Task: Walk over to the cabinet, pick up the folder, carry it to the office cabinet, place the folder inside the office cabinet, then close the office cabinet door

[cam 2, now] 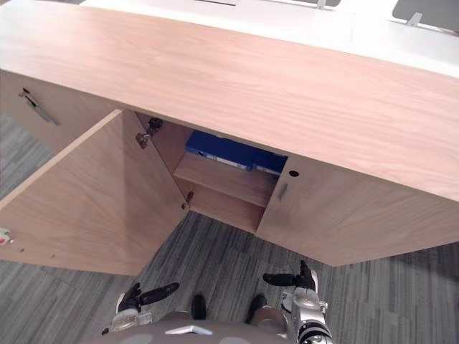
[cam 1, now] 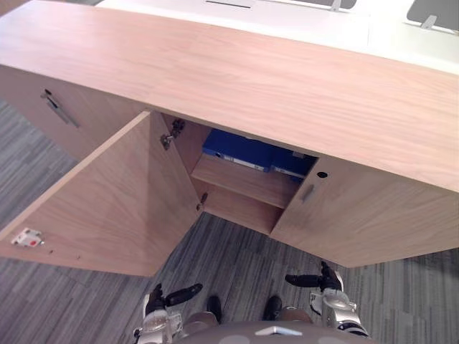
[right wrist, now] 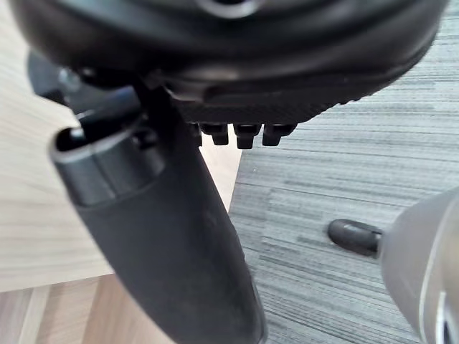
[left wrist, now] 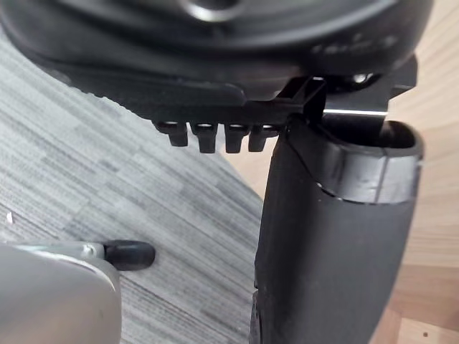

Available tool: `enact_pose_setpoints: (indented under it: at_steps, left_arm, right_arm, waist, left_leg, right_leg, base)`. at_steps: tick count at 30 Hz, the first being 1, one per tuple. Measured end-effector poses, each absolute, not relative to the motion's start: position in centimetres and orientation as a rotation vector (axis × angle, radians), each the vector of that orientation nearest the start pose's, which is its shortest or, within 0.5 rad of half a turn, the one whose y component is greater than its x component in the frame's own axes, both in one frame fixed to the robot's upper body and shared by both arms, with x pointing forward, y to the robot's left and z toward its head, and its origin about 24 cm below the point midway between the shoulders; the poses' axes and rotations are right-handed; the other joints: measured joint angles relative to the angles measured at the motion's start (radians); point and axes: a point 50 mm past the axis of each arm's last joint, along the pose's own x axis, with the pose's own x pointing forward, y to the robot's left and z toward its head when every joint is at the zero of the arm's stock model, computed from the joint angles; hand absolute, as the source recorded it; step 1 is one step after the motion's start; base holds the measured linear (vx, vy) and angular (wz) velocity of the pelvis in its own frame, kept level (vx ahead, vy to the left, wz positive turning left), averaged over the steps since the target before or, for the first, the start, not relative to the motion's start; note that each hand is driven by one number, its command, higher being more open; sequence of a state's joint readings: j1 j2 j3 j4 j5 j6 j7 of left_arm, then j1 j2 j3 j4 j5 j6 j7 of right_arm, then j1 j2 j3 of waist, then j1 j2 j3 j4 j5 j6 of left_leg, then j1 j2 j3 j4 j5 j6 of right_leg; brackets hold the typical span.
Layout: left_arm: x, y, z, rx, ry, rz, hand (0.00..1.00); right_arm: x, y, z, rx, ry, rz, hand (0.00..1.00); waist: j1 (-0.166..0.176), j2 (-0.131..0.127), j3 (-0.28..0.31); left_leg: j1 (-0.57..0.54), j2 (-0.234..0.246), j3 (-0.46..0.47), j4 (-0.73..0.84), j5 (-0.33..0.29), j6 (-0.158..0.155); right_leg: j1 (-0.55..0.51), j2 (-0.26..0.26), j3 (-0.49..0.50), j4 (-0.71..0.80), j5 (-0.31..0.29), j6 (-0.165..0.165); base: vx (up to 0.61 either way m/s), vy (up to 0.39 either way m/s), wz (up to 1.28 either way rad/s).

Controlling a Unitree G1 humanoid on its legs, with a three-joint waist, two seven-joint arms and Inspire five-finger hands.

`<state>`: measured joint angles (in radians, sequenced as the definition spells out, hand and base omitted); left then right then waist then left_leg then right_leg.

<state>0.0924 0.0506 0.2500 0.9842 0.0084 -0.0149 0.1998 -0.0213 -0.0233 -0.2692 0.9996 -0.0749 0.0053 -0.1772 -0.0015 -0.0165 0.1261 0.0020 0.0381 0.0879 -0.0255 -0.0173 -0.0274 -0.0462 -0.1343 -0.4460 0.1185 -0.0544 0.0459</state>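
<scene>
Blue folder (cam 1: 237, 149) inside open office cabinet (cam 1: 251, 72)

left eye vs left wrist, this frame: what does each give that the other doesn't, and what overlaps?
Left eye: the whole office cabinet, with its left door standing open and blue folders on the shelf inside. It also has the right hand, low, open and empty.
Left wrist: a close look at the left hand, thumb out, fingers straight, nothing held.
Shared: the left hand, the grey carpet and the cabinet's light wood.
</scene>
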Motion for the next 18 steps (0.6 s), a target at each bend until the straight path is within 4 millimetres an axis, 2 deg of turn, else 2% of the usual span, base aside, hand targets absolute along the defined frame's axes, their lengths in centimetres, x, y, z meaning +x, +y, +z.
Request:
enact_pose_setpoints:
  at_steps: [4,7,12,13,14,18]
  left_arm:
    - [9.2,21.7,-15.6,0.018,1.069,0.486,1.00]
    - [8.5,22.7,-15.5,-0.072,1.065,0.599,1.00]
    - [5.5,25.5,-15.3,-0.221,1.061,0.883,1.00]
    - [4.7,26.6,-15.1,-0.237,1.049,0.950,1.00]
    - [4.6,26.8,-15.0,-0.237,1.047,0.960,1.00]
    - [3.8,30.9,-13.2,-0.199,0.958,1.089,1.00]
  right_arm:
    - [12.6,-20.1,-15.2,-0.025,1.045,-0.398,1.00]
    - [12.4,-20.0,-15.3,-0.025,1.056,-0.396,1.00]
    - [12.7,-21.4,-15.0,-0.057,1.042,-0.414,1.00]
    - [12.7,-21.8,-14.9,-0.066,1.039,-0.420,1.00]
    - [12.7,-21.9,-14.9,-0.068,1.038,-0.420,1.00]
    - [12.9,-22.3,-14.8,-0.079,1.033,-0.423,1.00]
  waist:
    - [-0.004,0.002,-0.007]
    - [-0.003,0.004,-0.008]
    - [-0.003,0.029,-0.022]
    - [-0.001,0.033,-0.030]
    - [-0.001,0.033,-0.032]
    - [0.003,0.029,-0.038]
  left_leg:
    - [0.047,-0.014,-0.008,-0.025,0.005,0.008]
    - [0.056,-0.012,-0.025,-0.026,0.008,0.011]
    - [0.080,-0.009,-0.053,-0.027,0.009,0.012]
    - [0.087,-0.008,-0.059,-0.027,0.009,0.012]
    - [0.087,-0.008,-0.061,-0.027,0.009,0.011]
    - [0.108,-0.006,-0.075,-0.035,0.017,0.008]
  right_leg:
    - [0.037,0.008,0.035,-0.007,0.002,0.002]
    - [0.053,0.016,0.047,-0.022,0.002,0.002]
    - [0.094,0.024,0.045,-0.037,0.001,0.000]
    - [0.104,0.026,0.047,-0.040,0.001,0.000]
    - [0.104,0.026,0.047,-0.040,0.001,0.000]
    - [0.135,0.029,0.057,-0.045,0.001,-0.001]
  base:
    - [0.01,0.023,0.03]
    - [0.02,0.001,0.16]
    - [-0.01,-0.019,0.15]
    - [-0.02,0.000,0.11]
    - [-0.03,0.000,0.14]
    - [-0.06,-0.007,0.08]
